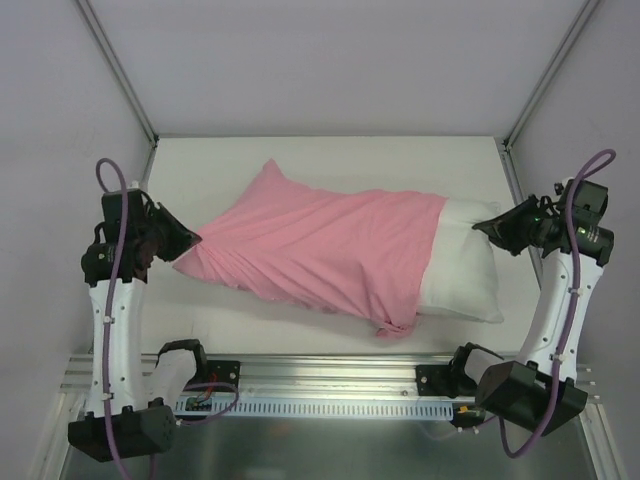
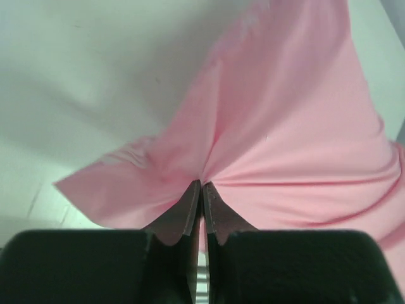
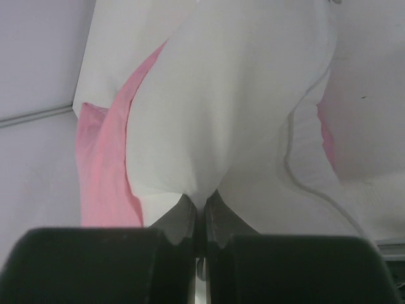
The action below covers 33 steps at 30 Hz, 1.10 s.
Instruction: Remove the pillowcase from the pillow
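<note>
The pink pillowcase (image 1: pixel 320 245) lies across the middle of the table and covers most of the white pillow (image 1: pixel 465 265), whose right end sticks out bare. My left gripper (image 1: pixel 190 240) is shut on the pillowcase's left end; in the left wrist view the pink fabric (image 2: pixel 272 126) bunches into folds at the closed tips (image 2: pixel 202 183). My right gripper (image 1: pixel 483 226) is shut on the pillow's bare right end; in the right wrist view the white pillow (image 3: pixel 228 107) is pinched between the tips (image 3: pixel 204 196), with the pink pillowcase (image 3: pixel 104 171) to the left.
The white table (image 1: pixel 330 160) is enclosed by grey walls at the back and both sides. A metal rail (image 1: pixel 330 375) runs along the near edge between the two arm bases.
</note>
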{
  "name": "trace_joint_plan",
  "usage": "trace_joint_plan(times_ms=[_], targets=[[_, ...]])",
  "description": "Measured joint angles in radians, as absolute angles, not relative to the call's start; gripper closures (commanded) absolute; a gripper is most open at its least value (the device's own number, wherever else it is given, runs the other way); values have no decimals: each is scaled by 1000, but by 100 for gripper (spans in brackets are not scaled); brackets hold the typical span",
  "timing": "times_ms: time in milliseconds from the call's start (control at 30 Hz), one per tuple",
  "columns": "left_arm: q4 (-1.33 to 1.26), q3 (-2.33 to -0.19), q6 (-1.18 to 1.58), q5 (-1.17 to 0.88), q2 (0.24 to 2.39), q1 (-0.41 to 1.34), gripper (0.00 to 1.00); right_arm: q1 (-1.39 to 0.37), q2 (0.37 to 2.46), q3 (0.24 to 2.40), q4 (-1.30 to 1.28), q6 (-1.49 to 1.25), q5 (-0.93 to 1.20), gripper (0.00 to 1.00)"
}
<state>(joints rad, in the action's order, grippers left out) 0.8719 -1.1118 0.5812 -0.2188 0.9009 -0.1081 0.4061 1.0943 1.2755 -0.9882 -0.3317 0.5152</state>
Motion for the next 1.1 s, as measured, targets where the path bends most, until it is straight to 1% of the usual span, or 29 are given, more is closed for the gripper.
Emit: trace_joint_plan(times_ms=[67, 167, 333, 400, 433, 467, 500, 533, 567, 600, 633, 667, 733, 767, 800, 933, 967, 1000, 1067, 1100], targets=[[891, -1122, 559, -214, 900, -219, 100, 439, 1096, 1275, -977, -336, 509, 99], [918, -1115, 530, -155, 903, -311, 100, 474, 1100, 1275, -937, -334, 449, 99], [920, -1038, 527, -153, 894, -338, 100, 483, 1098, 1241, -842, -333, 397, 99], [905, -995, 528, -182, 882, -342, 100, 459, 1095, 1206, -811, -333, 382, 99], [899, -974, 529, -207, 874, -342, 100, 447, 1093, 1187, -797, -332, 376, 98], [886, -955, 529, -240, 866, -342, 100, 434, 1089, 1167, -783, -331, 374, 70], [875, -942, 529, -272, 860, -338, 90, 426, 1085, 1151, -780, -328, 373, 54], [867, -935, 525, -294, 857, -328, 84, 420, 1083, 1138, -783, -326, 369, 30], [859, -934, 524, -311, 860, -313, 76, 418, 1082, 1133, -785, -323, 361, 20], [847, -934, 522, -320, 865, -287, 53, 415, 1081, 1133, -789, -311, 350, 15], [838, -939, 516, -321, 874, -252, 39, 414, 1076, 1133, -792, -303, 337, 7], [833, -946, 522, -321, 886, -213, 26, 411, 1067, 1135, -800, -299, 318, 5], [825, -971, 525, -311, 925, -128, 10, 406, 1038, 1150, -825, -290, 277, 3], [823, -990, 529, -301, 948, -84, 7, 401, 1021, 1162, -834, -288, 255, 1], [821, -1010, 536, -295, 971, -49, 2, 396, 1001, 1178, -842, -287, 235, 0], [804, -1134, 541, -269, 1108, 84, 1, 322, 936, 1254, -850, -281, 168, 0], [798, -1172, 542, -262, 1153, 113, 1, 274, 929, 1273, -852, -277, 150, 1], [789, -1202, 542, -257, 1189, 131, 1, 213, 927, 1296, -861, -271, 126, 2], [770, -1258, 543, -251, 1268, 171, 7, 113, 933, 1319, -867, -258, 101, 2], [760, -1279, 545, -249, 1306, 191, 10, 59, 941, 1322, -870, -250, 86, 4]])
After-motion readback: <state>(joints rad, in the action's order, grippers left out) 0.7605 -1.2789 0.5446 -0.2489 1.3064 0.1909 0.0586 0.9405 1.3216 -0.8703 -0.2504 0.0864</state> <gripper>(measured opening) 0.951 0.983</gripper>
